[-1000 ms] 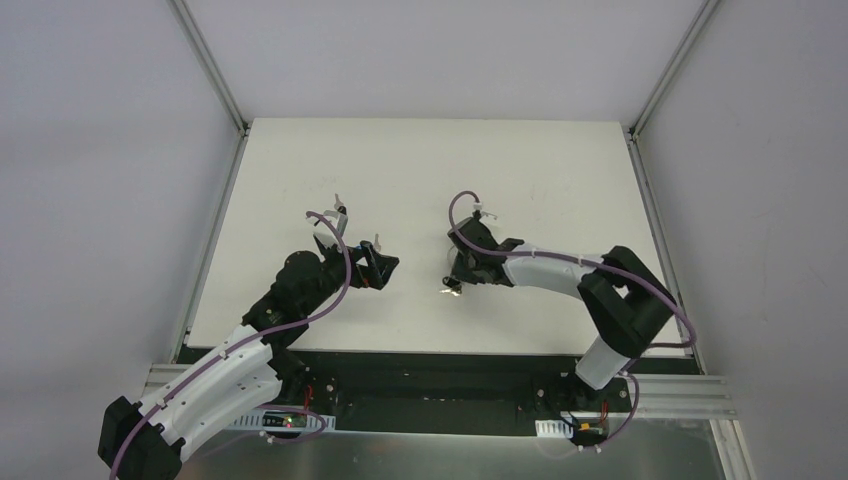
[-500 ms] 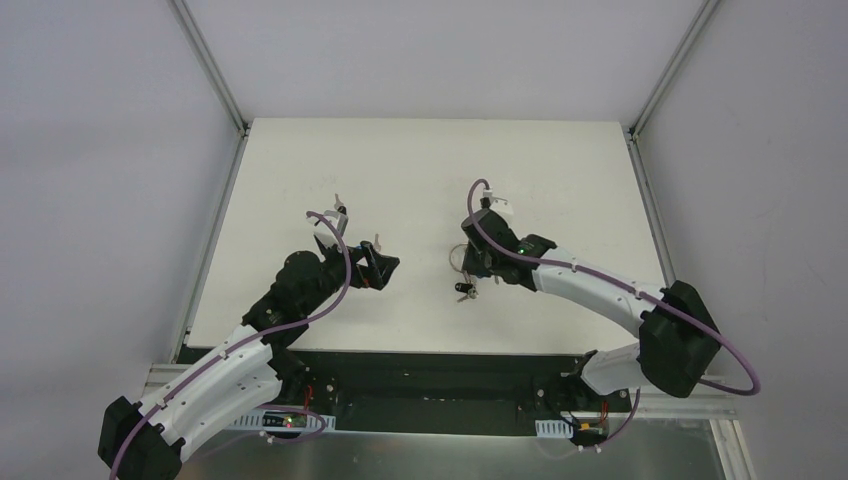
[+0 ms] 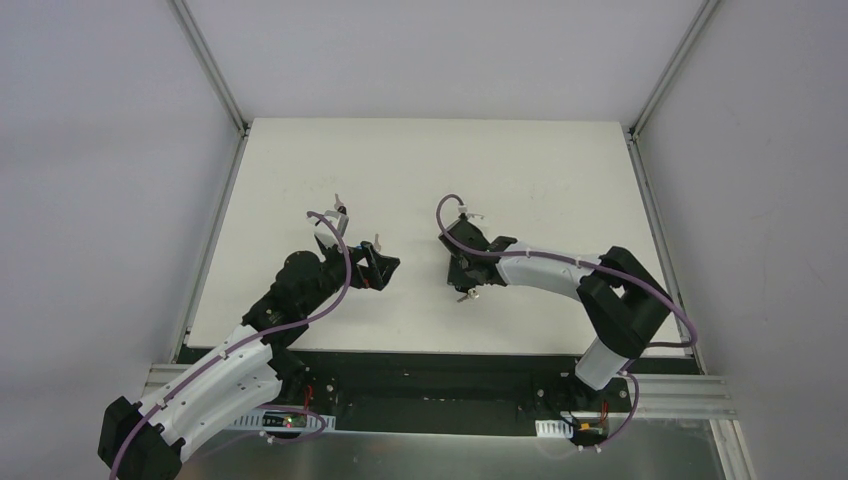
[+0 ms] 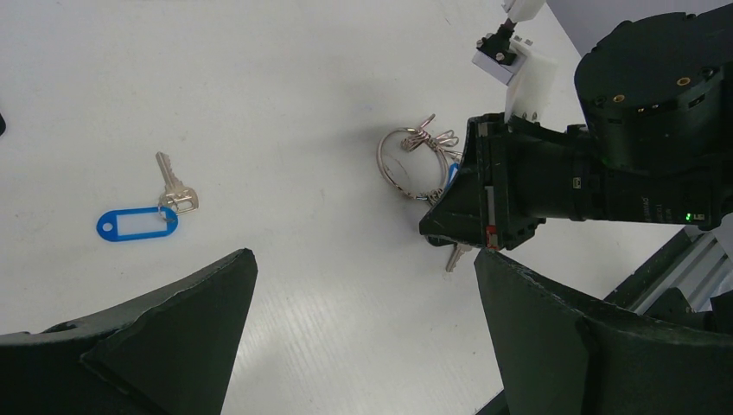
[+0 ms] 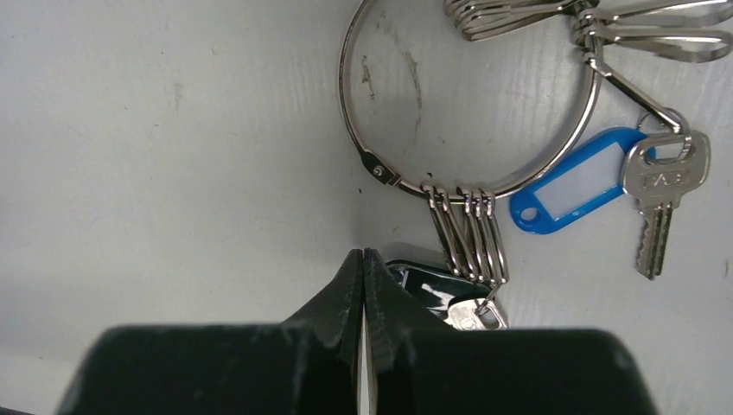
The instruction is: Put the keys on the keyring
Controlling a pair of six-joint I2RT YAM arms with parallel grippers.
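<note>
The keyring point(image 5: 345, 95), a silver wire ring, lies flat on the white table with several small clip loops hung on it. One silver key point(image 5: 664, 185) with a blue tag point(image 5: 566, 194) hangs off a clip on the right. Another key point(image 5: 474, 313) with a dark head lies on the ring's near side, partly under my right gripper point(image 5: 363, 256), which is shut with nothing between its tips, just left of that key. In the left wrist view a loose key point(image 4: 176, 192) with a blue tag point(image 4: 137, 223) lies far left of the keyring point(image 4: 380, 164). My left gripper point(image 4: 363, 259) hangs open above bare table.
The right gripper's black body point(image 4: 519, 194) sits on the ring's near right side, and a key tip point(image 4: 454, 257) pokes out beneath it. In the top view the two grippers point(image 3: 385, 268) point(image 3: 462, 282) face each other mid-table. The table's front edge point(image 3: 430, 350) is close behind.
The right arm's elbow swung out to the right and came back in; its gripper shifted slightly left at the ring. The left arm has not moved.
</note>
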